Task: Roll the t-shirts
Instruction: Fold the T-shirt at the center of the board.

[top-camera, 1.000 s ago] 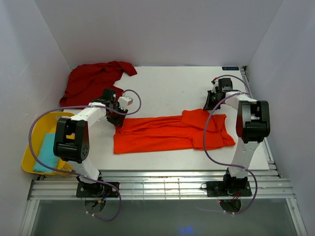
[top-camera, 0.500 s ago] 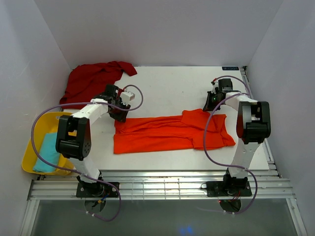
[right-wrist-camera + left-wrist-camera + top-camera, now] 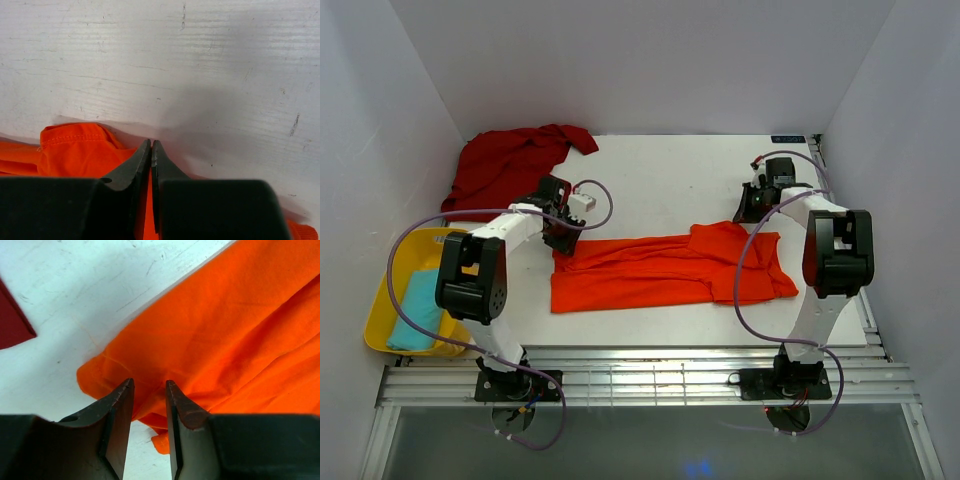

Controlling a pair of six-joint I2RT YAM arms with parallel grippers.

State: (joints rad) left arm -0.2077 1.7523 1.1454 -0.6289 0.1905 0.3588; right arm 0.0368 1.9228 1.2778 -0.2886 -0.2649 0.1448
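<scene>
The orange t-shirt [image 3: 650, 272] lies folded into a long band across the middle of the counter [image 3: 670, 180], one sleeve end at the right of the top view and a squared end at the left. A flap of it is turned over on itself at the right, but I judge the rolling proper has not begun; the step in hand looks like taking hold of the band's left end.

The left jaws hang over the upper left corner of the band. In the left wrist view they stand narrowly parted, tips right at the cloth near its corner, with nothing clamped between them. The right jaws sit just beyond the band's upper right edge, beside the sleeve. They are pressed together to a thin slit, and the wrist view is too tight to say whether a bit of hem is caught.

The dark red t-shirt [image 3: 505, 165] is a loose heap in the upper left of the counter, untouched. A yellow tray [image 3: 380, 320] holding a teal cloth [image 3: 415, 310] sits at the left edge.

The next move likely calls for the left jaws to drop, pinch all layers at that corner and carry it over toward the right of the frame. A one-corner grip may start a skewed roll.
</scene>
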